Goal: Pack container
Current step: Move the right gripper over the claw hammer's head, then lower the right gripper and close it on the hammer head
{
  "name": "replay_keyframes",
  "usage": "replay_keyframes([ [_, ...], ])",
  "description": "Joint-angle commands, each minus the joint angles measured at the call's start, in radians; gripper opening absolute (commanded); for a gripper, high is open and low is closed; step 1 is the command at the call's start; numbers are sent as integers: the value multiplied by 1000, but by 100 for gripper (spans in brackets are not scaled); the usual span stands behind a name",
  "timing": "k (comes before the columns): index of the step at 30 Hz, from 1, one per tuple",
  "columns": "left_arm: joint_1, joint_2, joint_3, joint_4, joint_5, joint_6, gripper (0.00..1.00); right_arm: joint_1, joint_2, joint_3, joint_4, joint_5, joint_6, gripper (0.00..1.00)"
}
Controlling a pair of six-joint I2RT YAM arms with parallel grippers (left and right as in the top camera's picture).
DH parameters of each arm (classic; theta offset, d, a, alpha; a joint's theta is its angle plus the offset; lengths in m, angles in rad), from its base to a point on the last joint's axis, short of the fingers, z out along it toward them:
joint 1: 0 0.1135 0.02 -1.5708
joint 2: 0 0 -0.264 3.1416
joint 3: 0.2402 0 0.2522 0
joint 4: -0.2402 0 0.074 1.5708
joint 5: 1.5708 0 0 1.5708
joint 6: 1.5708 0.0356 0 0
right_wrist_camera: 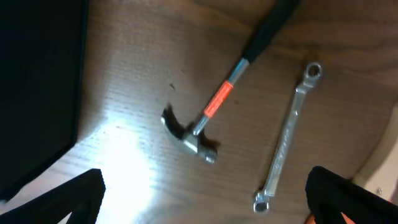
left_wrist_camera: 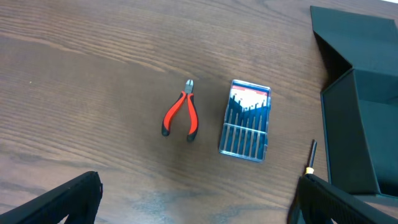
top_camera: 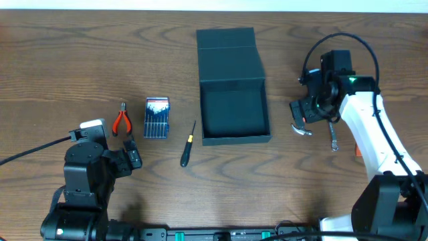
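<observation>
Container (top_camera: 234, 110) open; bit case (top_camera: 157, 118) label unreadable.

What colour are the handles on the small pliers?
The small metal pliers have red-orange handles with black ends, clearest in the left wrist view.

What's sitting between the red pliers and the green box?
In the overhead view, the blue-and-white bit case beside the pliers, then a black screwdriver nearer the container.
</observation>
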Motion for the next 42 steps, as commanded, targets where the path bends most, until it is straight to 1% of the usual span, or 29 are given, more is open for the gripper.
replay_keyframes([
  [1, 3, 1, 26, 0, 10, -13, 98, -9, 7, -46, 51, -16, -39, 99],
  [6, 3, 1, 26, 0, 10, -13, 99, -9, 51, -86, 77, -53, -115, 99],
  [23, 3, 1, 26, 0, 10, -13, 99, -25, 237, -87, 110, -40, -132, 99],
  [39, 3, 1, 26, 1, 10, -14, 99, -36, 248, -92, 131, -47, -132, 99],
  [42, 3, 1, 26, 1, 10, -13, 98, -36, 248, -95, 135, -74, -132, 99],
])
